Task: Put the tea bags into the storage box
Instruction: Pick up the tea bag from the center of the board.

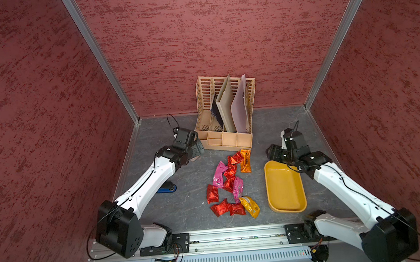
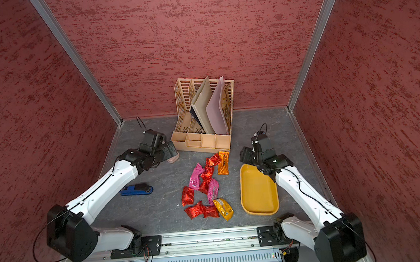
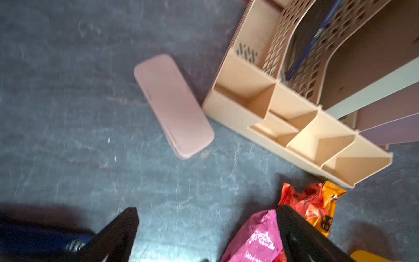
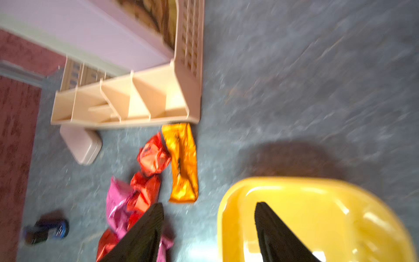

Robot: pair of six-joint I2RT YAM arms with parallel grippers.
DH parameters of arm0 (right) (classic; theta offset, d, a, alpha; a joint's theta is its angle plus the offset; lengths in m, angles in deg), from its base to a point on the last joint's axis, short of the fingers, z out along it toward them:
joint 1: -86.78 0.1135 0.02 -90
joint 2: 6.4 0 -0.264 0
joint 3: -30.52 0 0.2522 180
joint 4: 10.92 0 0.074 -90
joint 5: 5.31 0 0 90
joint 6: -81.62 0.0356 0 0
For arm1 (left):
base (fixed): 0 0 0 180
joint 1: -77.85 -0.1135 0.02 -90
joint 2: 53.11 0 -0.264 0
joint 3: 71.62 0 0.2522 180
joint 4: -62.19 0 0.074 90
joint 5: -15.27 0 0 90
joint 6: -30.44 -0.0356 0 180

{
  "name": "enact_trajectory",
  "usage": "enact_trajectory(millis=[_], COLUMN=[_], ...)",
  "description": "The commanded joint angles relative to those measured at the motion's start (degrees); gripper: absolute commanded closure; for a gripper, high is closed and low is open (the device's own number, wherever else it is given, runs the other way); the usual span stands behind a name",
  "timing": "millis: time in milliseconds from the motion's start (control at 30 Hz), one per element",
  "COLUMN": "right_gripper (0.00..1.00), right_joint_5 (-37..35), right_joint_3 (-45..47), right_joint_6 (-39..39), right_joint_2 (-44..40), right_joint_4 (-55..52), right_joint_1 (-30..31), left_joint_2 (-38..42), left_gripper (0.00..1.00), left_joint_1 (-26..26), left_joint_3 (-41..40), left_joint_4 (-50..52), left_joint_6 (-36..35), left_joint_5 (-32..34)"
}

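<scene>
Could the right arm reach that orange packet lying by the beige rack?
Probably yes: the right gripper, jaws apart, hovers close beside the orange packet, and only bare tabletop lies between them.

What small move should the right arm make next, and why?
Probably shift the right gripper sideways until it hangs over the orange tea bag by the file organiser. Its jaws are apart and empty, the storage box holds nothing yet, and that bag lies nearest.
</scene>
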Motion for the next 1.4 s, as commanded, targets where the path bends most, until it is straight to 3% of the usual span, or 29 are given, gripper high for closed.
enact_trajectory(millis=[0,133,333,533,767,1000,1367], right_gripper=[0.42,0.51,0.66,0.69,0.69,0.71,0.7], right_joint_5=[0.3,-1.5,-3.7,-9.0,-13.0,-14.6,-16.5], right_joint_3=[0.6,-3.0,-11.1,-16.4,-19.6,-23.3,-22.8], right_joint_6=[6.5,6.8,9.9,10.1,10.9,7.8,3.5], right_joint_2=[0.8,8.4,24.6,33.5,35.7,40.7,39.1], right_joint_4=[-0.1,2.7,2.1,1.8,0.1,-1.1,-1.2], right_joint_1=[5.9,11.1,12.0,12.2,12.2,12.2,12.0], left_joint_2=[0.1,-2.6,-6.1,-1.1,2.6,-0.1,-0.6], left_gripper=[0.0,0.0,0.0,0.0,0.0,0.0,0.0], left_joint_1=[2.0,3.1,3.9,5.7,5.4,5.2,6.1], left_joint_3=[-2.0,-1.6,5.0,1.3,-1.7,1.7,1.0], left_joint_4=[4.2,2.8,7.1,9.6,11.0,8.5,8.4], left_joint_6=[7.4,7.2,2.2,0.2,-1.2,-0.4,3.8], left_joint_5=[-2.6,-6.5,-10.7,-8.2,-7.2,-8.5,-8.4])
